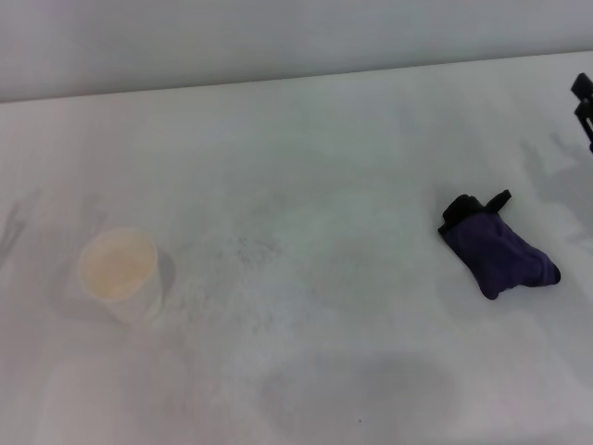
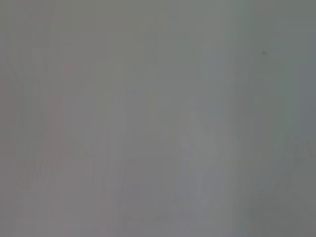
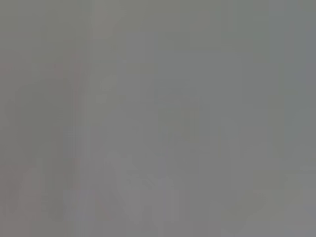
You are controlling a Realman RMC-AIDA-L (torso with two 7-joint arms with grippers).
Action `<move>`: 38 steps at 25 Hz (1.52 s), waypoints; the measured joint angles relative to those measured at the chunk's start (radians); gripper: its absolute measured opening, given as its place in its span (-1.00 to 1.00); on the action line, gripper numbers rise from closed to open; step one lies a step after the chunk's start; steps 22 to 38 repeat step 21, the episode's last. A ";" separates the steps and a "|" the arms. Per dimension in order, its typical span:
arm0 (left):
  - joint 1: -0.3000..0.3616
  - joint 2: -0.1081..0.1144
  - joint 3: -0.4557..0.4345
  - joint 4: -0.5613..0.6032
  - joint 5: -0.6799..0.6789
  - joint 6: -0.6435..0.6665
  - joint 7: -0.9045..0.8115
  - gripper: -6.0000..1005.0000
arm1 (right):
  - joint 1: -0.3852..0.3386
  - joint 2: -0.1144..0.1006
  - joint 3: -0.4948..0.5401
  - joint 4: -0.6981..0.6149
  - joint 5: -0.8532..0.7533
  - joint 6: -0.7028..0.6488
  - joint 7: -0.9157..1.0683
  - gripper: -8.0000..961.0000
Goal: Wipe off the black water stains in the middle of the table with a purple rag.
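The purple rag (image 1: pixel 496 248) lies crumpled on the white table (image 1: pixel 334 139), right of the middle, with its black edging and thin black tail at its far end. A dark roundish shadow shows at the front of the table; the middle carries only faint grey speckling (image 1: pixel 246 250). A black part of my right gripper (image 1: pixel 584 107) shows at the far right edge, behind and to the right of the rag and apart from it. My left gripper is out of view. Both wrist views show only a plain grey surface.
A white paper cup (image 1: pixel 120 273) stands upright at the left of the table. The table's far edge (image 1: pixel 278 82) runs across the back, with a pale wall behind it.
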 joint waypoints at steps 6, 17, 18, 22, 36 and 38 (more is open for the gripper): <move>-0.011 0.000 0.003 -0.014 -0.006 0.006 0.000 0.78 | -0.002 0.000 0.049 0.022 0.002 -0.011 -0.066 -0.09; -0.015 -0.002 0.006 -0.016 -0.003 0.009 0.000 0.78 | -0.012 0.001 0.051 0.032 0.007 -0.022 -0.120 -0.08; -0.016 -0.003 0.006 -0.017 -0.004 0.014 0.000 0.78 | -0.012 0.001 0.052 0.033 0.011 -0.025 -0.122 -0.08; -0.016 -0.004 0.004 -0.018 -0.007 0.015 0.000 0.78 | -0.010 0.001 0.054 0.036 0.027 -0.051 -0.144 -0.08; -0.016 -0.004 0.004 -0.018 -0.007 0.015 0.000 0.78 | -0.010 0.001 0.054 0.036 0.027 -0.051 -0.144 -0.08; -0.016 -0.004 0.004 -0.018 -0.007 0.015 0.000 0.78 | -0.010 0.001 0.054 0.036 0.027 -0.051 -0.144 -0.08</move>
